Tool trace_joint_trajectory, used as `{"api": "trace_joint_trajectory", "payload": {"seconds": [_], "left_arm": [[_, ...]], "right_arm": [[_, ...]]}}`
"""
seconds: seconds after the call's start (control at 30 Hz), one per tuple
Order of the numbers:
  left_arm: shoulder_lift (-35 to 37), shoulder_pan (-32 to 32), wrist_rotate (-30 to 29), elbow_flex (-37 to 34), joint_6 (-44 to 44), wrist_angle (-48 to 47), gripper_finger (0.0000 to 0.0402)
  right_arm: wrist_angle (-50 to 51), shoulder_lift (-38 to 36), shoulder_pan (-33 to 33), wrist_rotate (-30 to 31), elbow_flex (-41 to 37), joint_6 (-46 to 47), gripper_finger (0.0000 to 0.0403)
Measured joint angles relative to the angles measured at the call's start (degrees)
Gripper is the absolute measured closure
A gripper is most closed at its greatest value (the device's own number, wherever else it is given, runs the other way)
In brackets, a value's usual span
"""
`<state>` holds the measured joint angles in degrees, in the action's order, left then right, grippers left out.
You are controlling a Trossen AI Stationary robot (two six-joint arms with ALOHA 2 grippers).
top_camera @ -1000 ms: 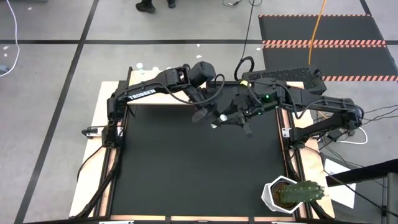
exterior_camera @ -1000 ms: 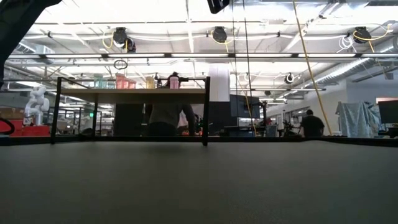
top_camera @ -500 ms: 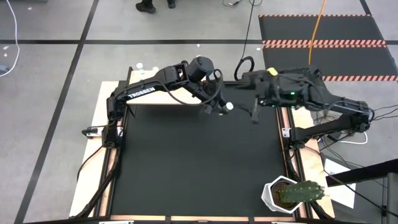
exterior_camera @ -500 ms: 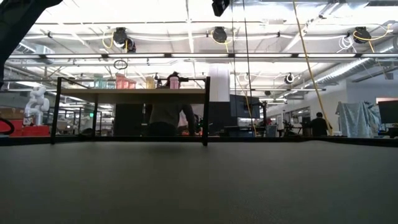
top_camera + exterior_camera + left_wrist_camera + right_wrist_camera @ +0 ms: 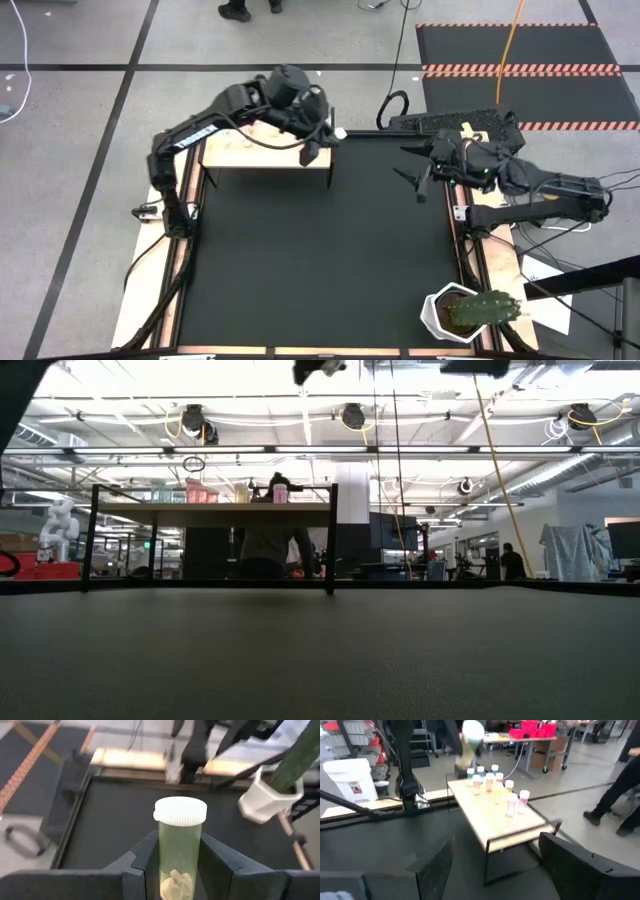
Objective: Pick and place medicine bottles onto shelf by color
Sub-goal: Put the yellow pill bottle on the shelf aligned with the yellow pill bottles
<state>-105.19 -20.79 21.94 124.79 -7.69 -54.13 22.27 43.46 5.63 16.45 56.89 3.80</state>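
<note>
My left gripper is raised over the right end of the pale-wood shelf at the mat's far edge. It is shut on a yellow-tan medicine bottle with a white cap. Several bottles with blue, pink and tan bodies stand on the shelf top; they also show as bottles in the low view. My right gripper hangs open over the mat's far right, with nothing between its fingers. My left gripper pinches the bottle's clear tan body between its two fingers, one on each side. The white cap end stands free beyond the fingers. The bottle is lifted clear, with pills lying at the end away from the cap.
A white pot with a green cactus stands at the mat's near right corner. Black mat lies bare between the shelf and the pot. A person shows in the room behind the shelf, and feet stand beyond the table.
My left gripper has carried the bottle up and toward the table's far left, from mid-mat to the shelf's right end, turning as it went. My right gripper, which was at the bottle a second ago, has come off it and drawn back toward the right edge.
</note>
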Motion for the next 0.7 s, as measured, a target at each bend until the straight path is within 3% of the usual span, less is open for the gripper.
{"api": "trace_joint_trajectory", "payload": {"seconds": [0.07,0.2,0.43,0.57,0.7], "left_arm": [[3.7,-0.8,-2.1,-5.1,-0.1,-0.5,0.0284],[13.4,-2.3,-6.0,-22.2,3.6,10.6,0.0284],[32.4,-3.6,-23.9,-61.0,11.2,49.4,0.0284],[34.8,-3.6,-27.6,-78.8,8.7,71.9,0.0284],[33.4,-3.6,-36.2,-89.5,11.9,89.4,0.0284]], "right_arm": [[-3.9,-1.6,0.0,0.0,-4.6,1.2,0.0119],[-11.9,-3.6,0.0,0.0,-11.0,1.5,0.0119],[-19.7,-3.8,0.0,0.0,-14.5,-7.7,0.0119],[-22.3,-3.5,1.1,0.0,-14.6,-12.4,0.0119],[-23.7,-3.5,2.8,0.2,-14.6,-13.9,0.0119]]}}
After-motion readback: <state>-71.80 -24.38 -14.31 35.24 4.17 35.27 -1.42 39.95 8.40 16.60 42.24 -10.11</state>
